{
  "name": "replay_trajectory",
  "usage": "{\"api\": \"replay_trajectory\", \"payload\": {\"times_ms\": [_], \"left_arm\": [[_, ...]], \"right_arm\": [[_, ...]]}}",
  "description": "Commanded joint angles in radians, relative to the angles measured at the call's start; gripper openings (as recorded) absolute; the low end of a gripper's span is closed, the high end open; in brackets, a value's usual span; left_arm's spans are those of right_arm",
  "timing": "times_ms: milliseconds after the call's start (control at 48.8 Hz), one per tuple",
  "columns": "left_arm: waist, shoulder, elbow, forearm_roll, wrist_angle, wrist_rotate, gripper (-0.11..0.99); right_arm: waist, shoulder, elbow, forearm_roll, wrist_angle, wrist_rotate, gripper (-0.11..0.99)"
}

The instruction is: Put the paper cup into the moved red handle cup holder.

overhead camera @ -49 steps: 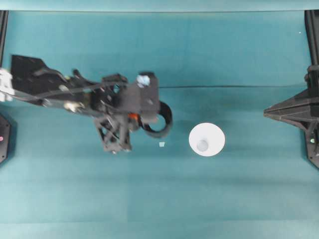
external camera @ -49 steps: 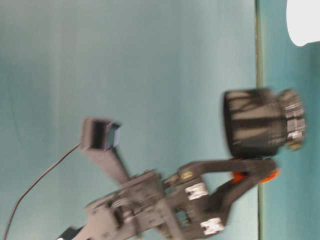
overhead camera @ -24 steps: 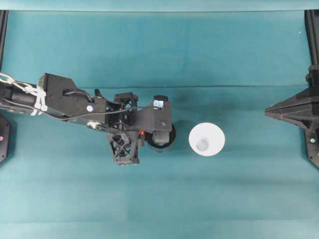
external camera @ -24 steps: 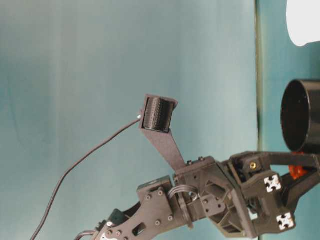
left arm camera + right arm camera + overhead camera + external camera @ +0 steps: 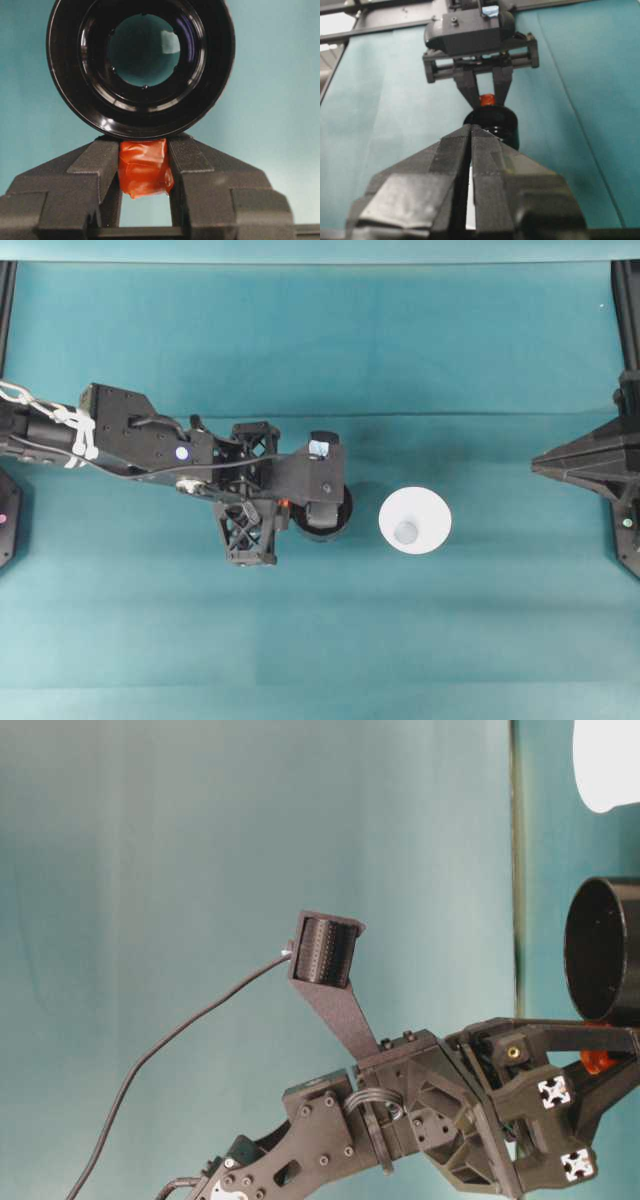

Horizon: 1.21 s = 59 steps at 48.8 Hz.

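Here the left tool [image 5: 145, 175] is clenched on the red-orange handle tab of the red handle cup holder [image 5: 330, 521], near the paper cup [image 5: 415, 520] on the table [image 5: 320, 640]. The right tool [image 5: 470, 150] has its fingers pressed together, grasping nothing.

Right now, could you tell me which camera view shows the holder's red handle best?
The left wrist view: the red handle sits large and sharp between the left gripper's fingers. The right wrist view shows it small, the table-level view only an edge, the overhead view a sliver.
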<state>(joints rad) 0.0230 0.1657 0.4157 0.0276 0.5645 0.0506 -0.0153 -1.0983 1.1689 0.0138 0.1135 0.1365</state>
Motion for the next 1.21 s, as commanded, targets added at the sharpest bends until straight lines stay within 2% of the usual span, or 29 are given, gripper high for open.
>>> {"api": "replay_trajectory", "payload": {"times_ms": [0, 369, 860, 922, 1086, 1127, 1188], "left_arm": [[0.0, -0.005, -0.011, 0.003, -0.006, 0.002, 0.26], [-0.009, 0.0, -0.011, 0.003, -0.02, 0.002, 0.26], [-0.009, 0.012, -0.005, 0.003, -0.021, -0.003, 0.27], [-0.009, 0.012, -0.002, 0.003, -0.021, 0.002, 0.36], [-0.009, 0.009, 0.002, 0.003, -0.029, 0.003, 0.84], [-0.009, 0.009, 0.003, 0.003, -0.031, 0.002, 0.89], [-0.012, 0.009, 0.003, 0.003, -0.031, 0.002, 0.88]], "right_arm": [[-0.002, 0.005, -0.009, 0.002, -0.005, 0.008, -0.09], [-0.002, 0.005, -0.009, 0.002, -0.005, 0.008, -0.09], [-0.002, 0.005, -0.008, 0.002, -0.005, 0.006, -0.09], [-0.003, 0.005, -0.008, 0.002, -0.005, 0.008, -0.09], [-0.003, 0.005, -0.008, 0.002, -0.005, 0.008, -0.09], [-0.003, 0.005, -0.008, 0.002, -0.005, 0.008, -0.09], [-0.002, 0.005, -0.008, 0.002, -0.005, 0.008, -0.09]]}}
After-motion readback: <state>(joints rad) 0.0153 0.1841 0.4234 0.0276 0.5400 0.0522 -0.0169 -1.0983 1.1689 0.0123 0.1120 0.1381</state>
